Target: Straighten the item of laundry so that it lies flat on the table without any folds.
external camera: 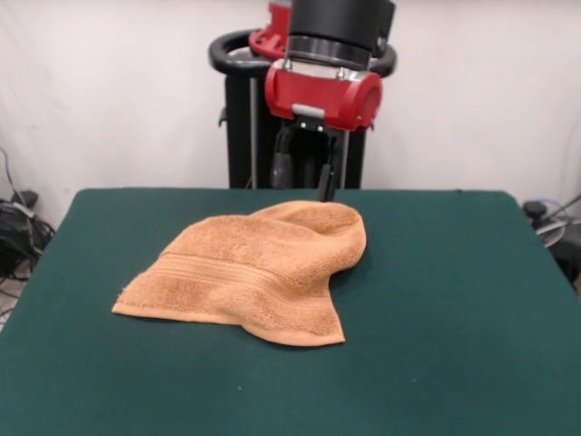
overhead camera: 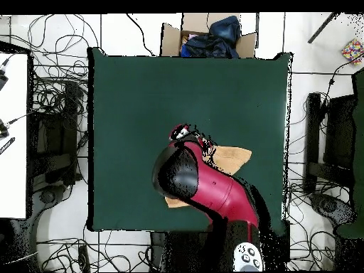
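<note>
Front view showing towel (external camera: 250, 272) bunched mid-table (external camera: 436, 300) before white wall (external camera: 109, 91); overhead adding cardboard box (overhead camera: 170, 39) beyond table, arm hiding towel; gripper (external camera: 325, 186) open.

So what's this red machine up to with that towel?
The robot arm is working on an orange towel on the green table, aiming to spread it flat. Its gripper hangs high over the towel's near side. The towel is still rumpled and folded over itself. From overhead, the arm hides most of it. The gripper does not have hold of the cloth.
</note>
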You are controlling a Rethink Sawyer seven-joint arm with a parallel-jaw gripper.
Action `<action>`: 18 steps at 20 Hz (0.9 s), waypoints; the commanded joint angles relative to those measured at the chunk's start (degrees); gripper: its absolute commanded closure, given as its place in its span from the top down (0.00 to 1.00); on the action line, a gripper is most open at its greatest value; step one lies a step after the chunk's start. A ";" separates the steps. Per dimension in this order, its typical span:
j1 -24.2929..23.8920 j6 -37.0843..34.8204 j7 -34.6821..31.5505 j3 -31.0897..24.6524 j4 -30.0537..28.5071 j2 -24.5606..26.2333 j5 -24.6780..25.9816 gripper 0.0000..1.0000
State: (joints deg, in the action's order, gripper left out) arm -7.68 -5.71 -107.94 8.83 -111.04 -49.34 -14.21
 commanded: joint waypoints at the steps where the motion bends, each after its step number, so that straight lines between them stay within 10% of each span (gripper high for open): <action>1: 2.08 -0.31 -13.86 -3.47 -5.55 3.97 -2.51 1.00; 18: -1.33 -12.10 -1.28 -4.76 -0.11 8.88 4.85 1.00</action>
State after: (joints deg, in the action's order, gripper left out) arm -7.12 -7.59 -107.94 8.64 -112.50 -44.87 -12.59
